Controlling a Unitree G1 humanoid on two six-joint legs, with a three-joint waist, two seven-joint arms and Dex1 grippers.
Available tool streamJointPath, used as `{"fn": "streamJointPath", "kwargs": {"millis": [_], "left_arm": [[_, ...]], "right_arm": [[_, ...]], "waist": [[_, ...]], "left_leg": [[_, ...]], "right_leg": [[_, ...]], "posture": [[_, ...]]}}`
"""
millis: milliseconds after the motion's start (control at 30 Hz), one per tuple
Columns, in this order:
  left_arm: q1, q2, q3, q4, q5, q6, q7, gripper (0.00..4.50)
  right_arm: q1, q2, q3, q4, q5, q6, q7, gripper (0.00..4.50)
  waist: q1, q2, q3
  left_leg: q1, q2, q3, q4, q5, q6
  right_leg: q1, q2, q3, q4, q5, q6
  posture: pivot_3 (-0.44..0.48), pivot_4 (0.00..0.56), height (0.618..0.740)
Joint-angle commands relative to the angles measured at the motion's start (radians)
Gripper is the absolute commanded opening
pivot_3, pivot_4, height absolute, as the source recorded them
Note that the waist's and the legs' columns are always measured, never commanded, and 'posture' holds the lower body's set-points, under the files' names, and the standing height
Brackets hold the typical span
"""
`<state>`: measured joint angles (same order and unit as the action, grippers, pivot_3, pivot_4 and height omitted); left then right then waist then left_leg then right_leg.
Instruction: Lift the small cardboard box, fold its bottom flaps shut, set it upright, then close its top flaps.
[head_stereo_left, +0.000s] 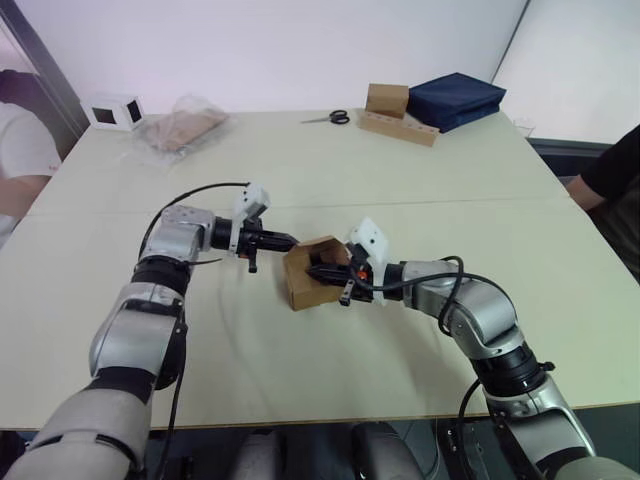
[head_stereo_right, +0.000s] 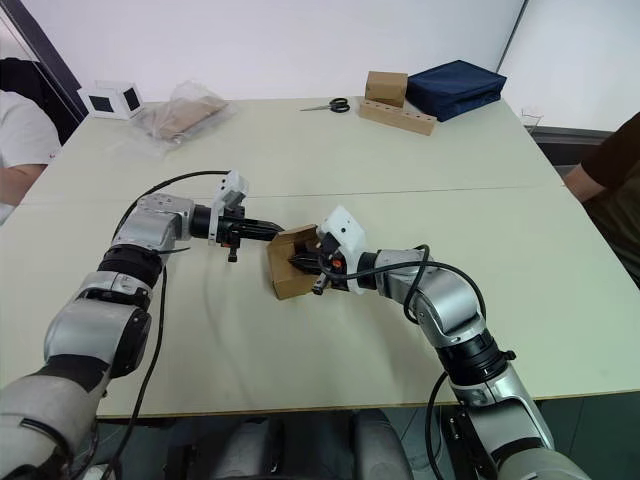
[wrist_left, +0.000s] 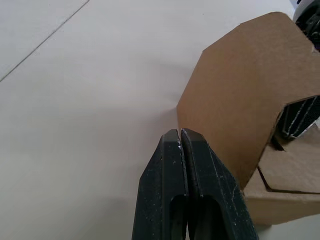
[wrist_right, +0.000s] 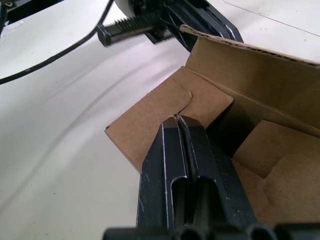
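The small cardboard box (head_stereo_left: 303, 287) lies on the table's middle with its open end turned toward my right arm. Its flaps are spread: one stands up (wrist_left: 240, 95), and another with a tab notch (wrist_right: 150, 120) is folded inward. My right gripper (head_stereo_left: 316, 270) is shut, and its tips (wrist_right: 177, 120) press on the notched flap at the box's mouth. From the other side, my left gripper (head_stereo_left: 288, 241) is shut with nothing in it. Its tips (wrist_left: 180, 134) touch the edge of the raised flap.
Along the table's far edge are a white box with dark windows (head_stereo_left: 113, 110), a plastic bag (head_stereo_left: 185, 128), scissors (head_stereo_left: 328, 118), a brown cube on a holed strip (head_stereo_left: 395, 112) and a navy bag (head_stereo_left: 455, 100). People sit at the left (head_stereo_left: 20, 150) and right (head_stereo_left: 615, 170) edges.
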<state>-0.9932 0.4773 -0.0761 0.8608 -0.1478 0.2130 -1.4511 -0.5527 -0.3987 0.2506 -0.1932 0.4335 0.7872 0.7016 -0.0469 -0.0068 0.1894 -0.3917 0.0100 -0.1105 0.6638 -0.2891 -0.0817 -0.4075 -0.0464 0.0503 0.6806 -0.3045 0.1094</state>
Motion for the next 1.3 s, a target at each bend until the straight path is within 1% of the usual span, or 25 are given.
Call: {"fn": "streamJointPath", "kwargs": {"millis": [33, 133, 233, 300, 367, 500, 600, 767, 900, 1033, 1167, 1300], "left_arm": [[0.065, 0.102, 0.084, -0.229, -0.104, 0.147, -0.028, 0.04], [0.19, 0.166, 0.103, -0.511, -0.214, 0.338, -0.047, 0.04], [0.292, 0.203, 0.124, -0.728, -0.315, 0.48, -0.025, 0.04], [0.336, 0.204, 0.129, -0.813, -0.357, 0.529, 0.007, 0.04], [0.365, 0.173, 0.12, -0.859, -0.369, 0.543, 0.067, 0.04], [0.406, 0.093, 0.065, -0.866, -0.327, 0.481, 0.176, 0.04], [0.417, 0.055, 0.031, -0.835, -0.293, 0.429, 0.223, 0.04], [0.436, 0.044, -0.021, -0.796, -0.246, 0.357, 0.244, 0.04], [0.442, 0.036, -0.032, -0.767, -0.235, 0.326, 0.264, 0.04], [0.44, 0.036, -0.037, -0.766, -0.241, 0.32, 0.271, 0.04], [0.432, 0.03, -0.033, -0.771, -0.251, 0.323, 0.277, 0.04], [0.428, 0.032, -0.028, -0.782, -0.261, 0.331, 0.281, 0.04]], "right_arm": [[0.011, -0.008, -0.02, -0.004, -0.018, 0.004, -0.018, 0.0], [0.015, -0.013, -0.031, -0.004, -0.017, 0.004, -0.022, 0.0], [0.018, -0.02, -0.04, -0.002, -0.016, 0.003, -0.022, 0.0], [0.019, -0.024, -0.044, -0.002, -0.016, 0.003, -0.02, 0.0], [0.019, -0.026, -0.046, 0.0, -0.016, 0.003, -0.018, 0.0], [0.015, -0.034, -0.055, 0.003, -0.015, 0.005, -0.017, 0.0], [0.013, -0.042, -0.07, -0.003, -0.01, 0.012, -0.017, 0.0], [0.009, -0.05, -0.095, -0.018, 0.0, 0.028, -0.022, 0.0], [0.003, -0.063, -0.123, -0.045, 0.017, 0.049, -0.024, 0.0], [-0.014, -0.083, -0.197, -0.062, 0.053, 0.076, -0.023, 0.0], [-0.055, -0.099, -0.275, -0.038, 0.088, 0.09, -0.028, 0.0], [-0.121, -0.079, -0.294, -0.016, 0.116, 0.095, -0.019, 0.0]], "waist": [[-0.004, 0.0, 0.0], [-0.013, 0.0, 0.0], [-0.001, 0.0, 0.0], [0.005, 0.0, 0.0], [0.006, 0.0, 0.0], [0.004, 0.0, 0.0], [0.004, 0.0, 0.0], [0.005, 0.0, 0.0], [0.005, 0.0, 0.0], [0.005, 0.0, 0.0], [0.004, 0.0, 0.0], [0.002, 0.0, 0.0]], "left_leg": [[0.0, 0.0, 0.0, 0.0, 0.0, 0.0], [0.0, 0.001, 0.0, -0.001, 0.0, 0.0], [0.0, 0.0, -0.001, 0.0, 0.0, 0.0], [0.0, 0.0, -0.001, 0.0, 0.0, 0.0], [0.0, 0.0, -0.001, 0.0, 0.0, -0.001], [0.001, 0.0, -0.001, 0.0, 0.0, 0.0], [0.001, 0.0, -0.001, 0.0, 0.0, 0.0], [0.001, 0.0, -0.001, 0.0, 0.0, 0.0], [0.001, 0.0, -0.001, 0.0, 0.0, 0.0], [0.001, 0.0, -0.001, 0.0, 0.0, 0.0], [0.001, 0.0, -0.001, 0.0, 0.0, 0.0], [0.001, 0.0, -0.001, 0.0, 0.0, 0.0]], "right_leg": [[0.0, 0.0, 0.0, 0.0, 0.0, 0.0], [0.0, 0.0, 0.0, 0.0, 0.0, 0.0], [0.001, -0.001, 0.0, 0.0, 0.0, 0.0], [0.002, -0.001, 0.0, 0.0, 0.0, 0.0], [0.002, -0.001, -0.001, 0.0, 0.0, 0.0], [0.002, -0.001, -0.001, 0.0, 0.0, 0.0], [0.002, 0.0, 0.0, 0.0, 0.0, 0.0], [0.002, -0.001, 0.0, 0.0, 0.0, 0.0], [0.002, -0.001, 0.0, 0.0, 0.0, 0.0], [0.002, 0.0, 0.0, 0.0, 0.0, 0.0], [0.002, 0.0, 0.0, 0.0, 0.0, 0.0], [0.002, 0.0, 0.0, 0.0, 0.0, 0.0]], "posture": [[0.0, 0.15, 0.74], [0.0, 0.15, 0.74], [0.0, 0.15, 0.74], [0.0, 0.15, 0.74], [0.0, 0.15, 0.74], [0.0, 0.15, 0.74], [0.0, 0.15, 0.74], [0.0, 0.15, 0.74], [0.0, 0.15, 0.74], [0.0, 0.15, 0.74], [0.0, 0.15, 0.74], [0.0, 0.15, 0.74]]}}
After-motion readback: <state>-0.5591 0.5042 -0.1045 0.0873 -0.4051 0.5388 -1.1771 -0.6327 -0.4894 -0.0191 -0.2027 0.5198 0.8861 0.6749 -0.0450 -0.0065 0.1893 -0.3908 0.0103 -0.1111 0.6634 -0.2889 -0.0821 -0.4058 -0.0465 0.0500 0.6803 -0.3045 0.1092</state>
